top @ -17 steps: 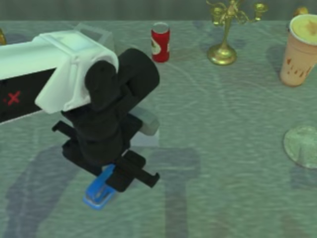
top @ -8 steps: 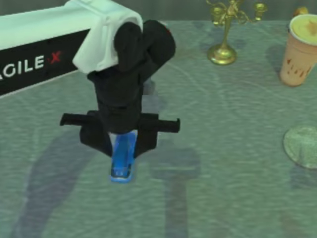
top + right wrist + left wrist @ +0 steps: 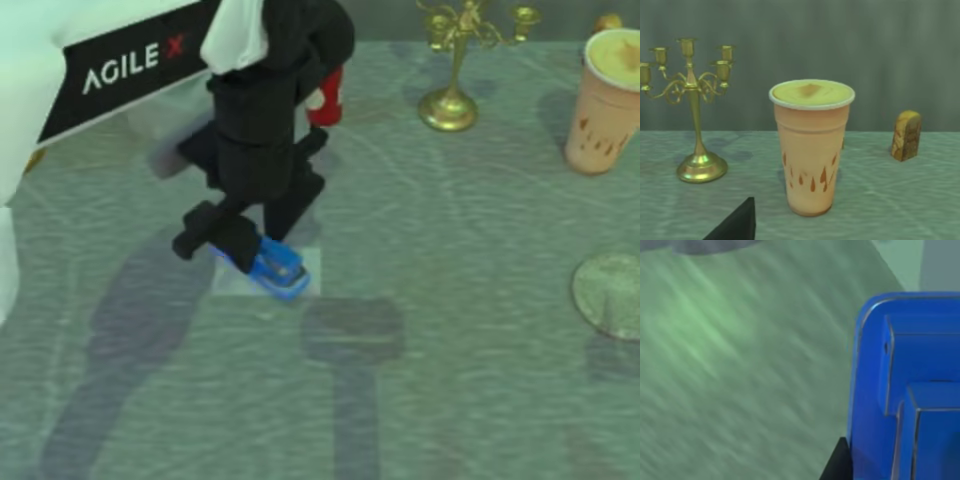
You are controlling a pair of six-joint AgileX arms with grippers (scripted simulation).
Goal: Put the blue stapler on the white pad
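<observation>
— Top view first?
— Left arm reaching in from ten o'clock; its black two-finger left gripper [image 3: 262, 255] clamped on the small glossy bright blue stapler [image 3: 278, 268], angled over the thin flat pale whitish-green pad [image 3: 305, 262] just left of centre. Can't tell whether stapler touches pad. Pad mostly covered by gripper and stapler.
— Around it?
— Red cylindrical can [image 3: 324, 96] at twelve o'clock, half hidden behind the wrist. Shiny brass candelabra [image 3: 452, 62] at one o'clock, tan paper cup with yellowish lid [image 3: 605, 98] at two, round grey plate [image 3: 612, 292] at three, cut by the edge.
— Left wrist view?
— Smooth blue stapler filling one corner, cut off, above mottled green tabletop [image 3: 740, 365]; sliver of pale pad [image 3: 900, 260].
— Right wrist view?
— Cup, candelabra, small brown arched block [image 3: 906, 135]. Of right gripper only a black tip showing; grip state impossible to tell.
</observation>
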